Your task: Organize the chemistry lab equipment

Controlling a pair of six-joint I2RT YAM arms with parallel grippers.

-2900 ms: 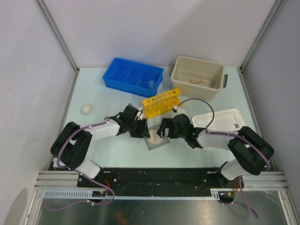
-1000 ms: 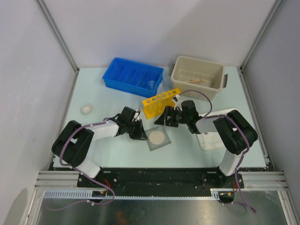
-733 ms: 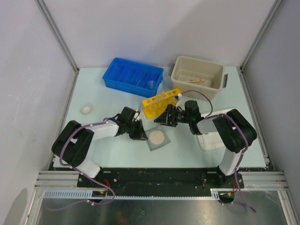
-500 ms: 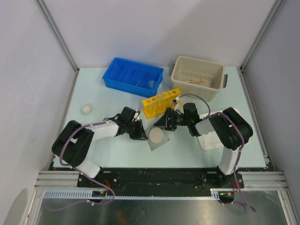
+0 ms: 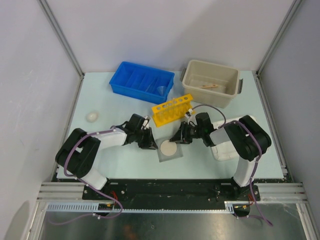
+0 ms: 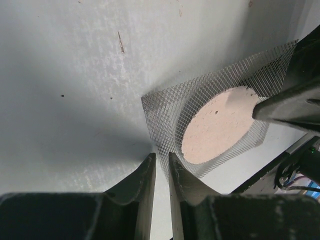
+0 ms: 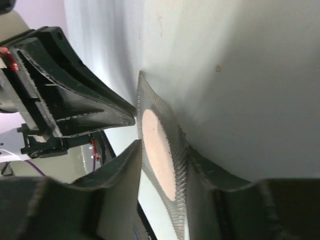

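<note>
left wrist view: square gauze (image 6: 215,125), white-centred mesh, with the nearly closed left gripper and the still closing right gripper at opposite edges.

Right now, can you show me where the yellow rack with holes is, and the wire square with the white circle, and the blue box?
yellow rack (image 5: 172,110), top view, on its holed top face.
wire square (image 5: 169,148), top view, on its white centre disc.
blue box (image 5: 118,86), top view, on its left wall.

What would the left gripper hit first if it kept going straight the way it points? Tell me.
Probably the gauze: the left gripper aims its nearly shut fingers at the mesh's near edge. Past that stands the right gripper, closing on the far edge. Depth is uncertain.
</note>
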